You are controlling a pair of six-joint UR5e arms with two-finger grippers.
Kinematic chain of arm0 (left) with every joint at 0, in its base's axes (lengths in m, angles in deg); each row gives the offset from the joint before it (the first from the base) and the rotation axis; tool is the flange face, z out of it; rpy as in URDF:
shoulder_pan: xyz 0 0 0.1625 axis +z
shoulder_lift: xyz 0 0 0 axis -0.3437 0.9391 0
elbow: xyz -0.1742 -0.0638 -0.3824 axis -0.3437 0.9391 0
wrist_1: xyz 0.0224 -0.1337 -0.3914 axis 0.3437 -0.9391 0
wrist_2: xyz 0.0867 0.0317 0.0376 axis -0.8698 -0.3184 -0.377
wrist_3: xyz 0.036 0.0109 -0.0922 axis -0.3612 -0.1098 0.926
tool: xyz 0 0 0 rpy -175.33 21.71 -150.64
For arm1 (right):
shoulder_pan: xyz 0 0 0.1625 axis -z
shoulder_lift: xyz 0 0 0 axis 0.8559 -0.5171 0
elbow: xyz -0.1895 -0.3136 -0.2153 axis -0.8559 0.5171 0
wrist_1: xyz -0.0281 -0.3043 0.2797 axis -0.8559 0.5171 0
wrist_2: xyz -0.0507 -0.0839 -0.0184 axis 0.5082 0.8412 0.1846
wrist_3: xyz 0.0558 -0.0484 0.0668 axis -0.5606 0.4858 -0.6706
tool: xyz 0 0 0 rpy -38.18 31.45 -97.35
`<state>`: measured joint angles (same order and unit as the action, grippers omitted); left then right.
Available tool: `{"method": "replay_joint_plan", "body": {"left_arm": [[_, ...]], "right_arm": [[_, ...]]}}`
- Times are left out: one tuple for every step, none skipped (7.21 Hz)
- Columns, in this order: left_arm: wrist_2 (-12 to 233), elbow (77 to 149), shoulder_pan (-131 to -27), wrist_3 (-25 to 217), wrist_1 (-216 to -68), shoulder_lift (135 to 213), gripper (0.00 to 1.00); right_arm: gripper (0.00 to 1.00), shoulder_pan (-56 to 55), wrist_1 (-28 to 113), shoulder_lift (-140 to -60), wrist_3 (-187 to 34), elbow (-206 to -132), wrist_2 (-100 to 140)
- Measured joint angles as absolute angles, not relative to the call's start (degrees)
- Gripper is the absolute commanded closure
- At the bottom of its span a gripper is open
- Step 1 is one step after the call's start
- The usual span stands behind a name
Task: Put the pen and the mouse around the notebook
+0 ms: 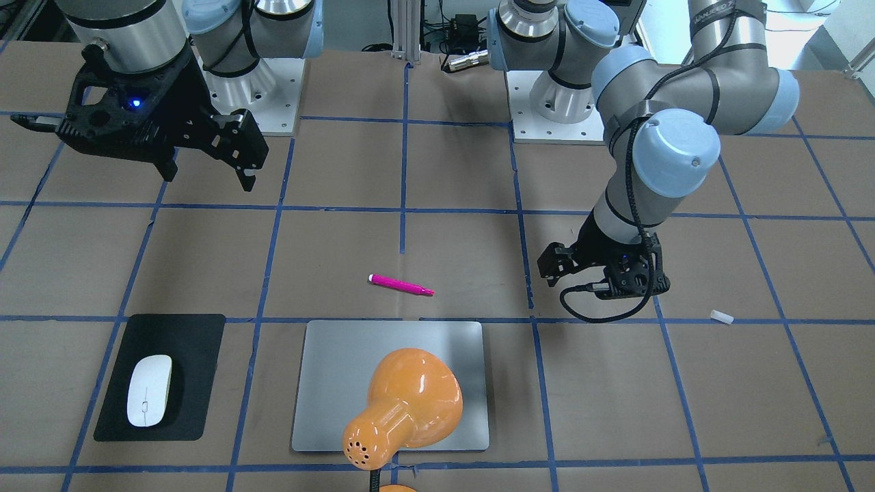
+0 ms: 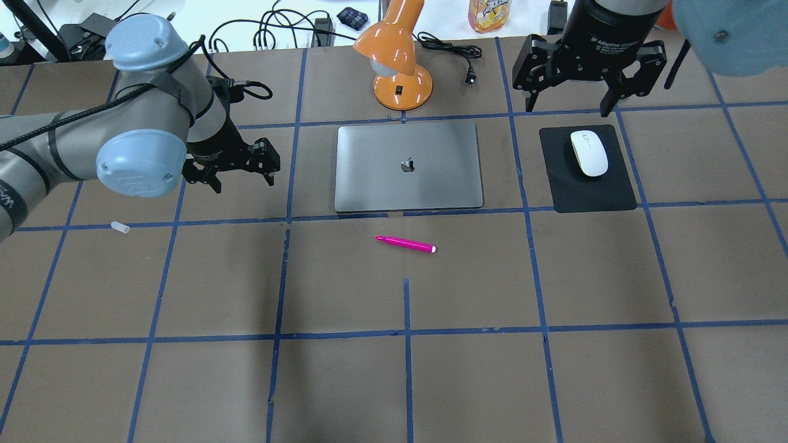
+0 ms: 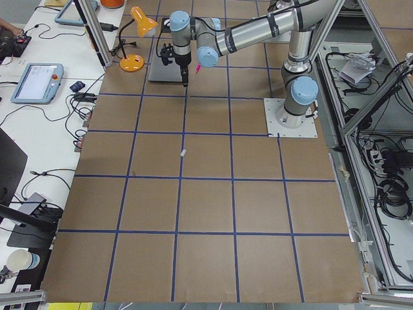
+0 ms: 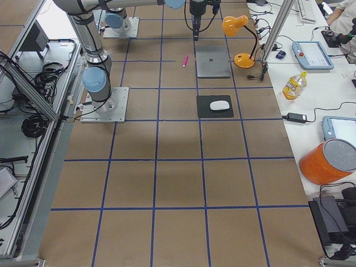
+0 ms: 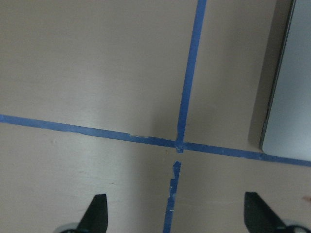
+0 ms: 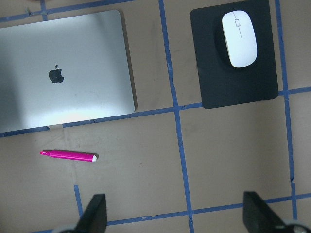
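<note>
Overhead exterior, brown table (image 2: 492,375), blue tape grid (image 2: 345,335), orange lamp (image 2: 401,67) beyond notebook (image 2: 407,166), left claw (image 2: 243,183) and right claw (image 2: 567,109) released.

Count: one pen (image 2: 405,244), one mouse (image 2: 588,152), one notebook (image 2: 408,166), one black mat (image 2: 591,194), one orange lamp (image 2: 403,92), one loose white cap (image 2: 120,227). Grippers, two: left gripper (image 2: 243,181), right gripper (image 2: 567,109), two fingers each.

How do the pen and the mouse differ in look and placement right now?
The pen is a slim magenta stick; the mouse is a broad white oval. The pen lies on the bare table; the mouse sits on a black mat. Both rest flat near the notebook, not touching it.
</note>
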<state>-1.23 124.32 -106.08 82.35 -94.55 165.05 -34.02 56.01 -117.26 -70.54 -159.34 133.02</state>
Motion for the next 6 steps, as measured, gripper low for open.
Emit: {"method": "replay_joint_plan", "body": {"left_arm": [[-1.2, 122.5, -104.9, 79.5, -100.7, 163.0, 0.00], [-1.2, 118.9, -104.3, 78.0, -109.4, 161.0, 0.00], [-1.2, 115.1, -104.1, 76.2, -117.7, 159.2, 0.00], [-0.5, 112.4, -104.2, 73.9, -123.3, 157.4, 0.00], [0.6, 111.6, -104.3, 72.8, -125.8, 156.0, 0.00], [1.0, 111.6, -104.3, 72.5, -126.6, 155.1, 0.00]], "right_arm": [[0.00, -34.0, 56.5, -117.2, -70.7, -159.4, 133.0], [0.00, -34.0, 56.9, -117.2, -71.0, -159.4, 133.1], [0.00, -34.0, 57.0, -117.2, -71.5, -159.3, 133.1], [0.00, -34.0, 57.0, -117.1, -72.2, -159.3, 133.1], [0.00, -34.0, 57.0, -117.1, -72.5, -159.3, 133.1], [0.00, -34.0, 57.0, -117.1, -72.6, -159.4, 133.2]]}}
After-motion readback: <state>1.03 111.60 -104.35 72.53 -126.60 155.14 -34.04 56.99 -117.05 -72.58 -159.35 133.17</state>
